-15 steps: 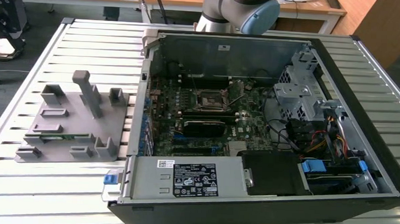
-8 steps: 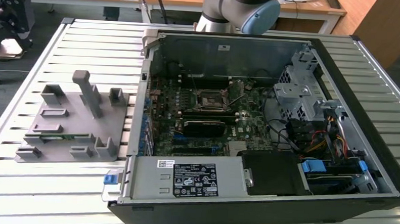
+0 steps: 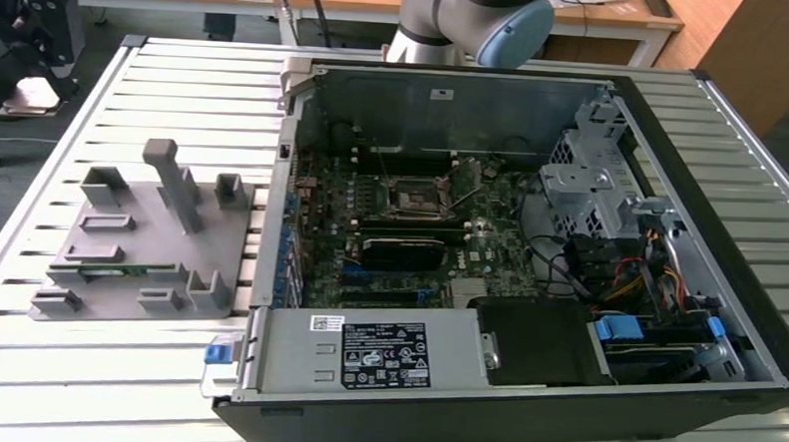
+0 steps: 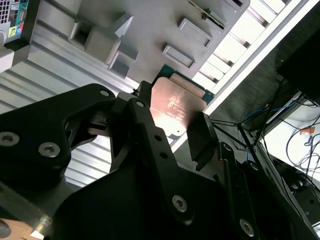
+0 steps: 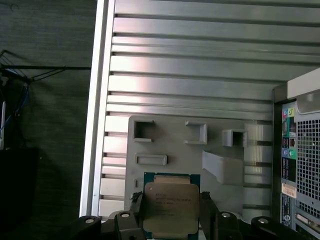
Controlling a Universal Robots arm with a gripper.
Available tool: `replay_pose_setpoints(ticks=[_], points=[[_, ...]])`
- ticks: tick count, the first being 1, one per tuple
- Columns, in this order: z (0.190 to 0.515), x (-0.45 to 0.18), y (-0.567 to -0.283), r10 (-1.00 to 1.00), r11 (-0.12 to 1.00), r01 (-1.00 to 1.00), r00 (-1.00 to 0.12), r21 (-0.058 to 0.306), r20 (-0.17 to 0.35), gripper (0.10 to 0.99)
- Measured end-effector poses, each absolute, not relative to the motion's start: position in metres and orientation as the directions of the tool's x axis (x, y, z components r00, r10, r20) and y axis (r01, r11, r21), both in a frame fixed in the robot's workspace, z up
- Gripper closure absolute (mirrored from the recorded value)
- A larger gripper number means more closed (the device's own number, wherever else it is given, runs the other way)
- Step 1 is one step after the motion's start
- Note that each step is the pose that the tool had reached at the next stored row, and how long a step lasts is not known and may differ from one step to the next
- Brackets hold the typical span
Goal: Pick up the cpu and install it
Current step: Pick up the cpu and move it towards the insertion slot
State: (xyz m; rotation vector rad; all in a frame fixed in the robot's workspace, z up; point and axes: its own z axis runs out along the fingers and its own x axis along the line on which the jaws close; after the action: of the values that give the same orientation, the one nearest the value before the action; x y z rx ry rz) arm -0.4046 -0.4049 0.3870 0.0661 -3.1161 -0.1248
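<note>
Silvery metal lid on a green board edge: the cpu [image 5: 170, 205] [image 4: 177, 106] is a flat square, pinched at opposite sides by the black gripper [image 5: 170, 214] [image 4: 172, 127] in both wrist views. It is held in the air off the slatted table [image 3: 161, 371]. In the exterior view it sits at that view's far left [image 3: 27, 97].

The grey plastic fixture [image 3: 141, 240] carries a green circuit strip [image 3: 113, 267]. The open computer case [image 3: 519, 426] holds the motherboard with its dark socket [image 3: 416, 194], well apart from the cpu.
</note>
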Motion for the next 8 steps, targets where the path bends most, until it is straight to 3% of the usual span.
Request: replay_pose_setpoints(ticks=[8], points=[[0.3869,-0.3984,-0.4049,-0.043,0.996,-0.042,-0.999,0.080,0.021,0.557]])
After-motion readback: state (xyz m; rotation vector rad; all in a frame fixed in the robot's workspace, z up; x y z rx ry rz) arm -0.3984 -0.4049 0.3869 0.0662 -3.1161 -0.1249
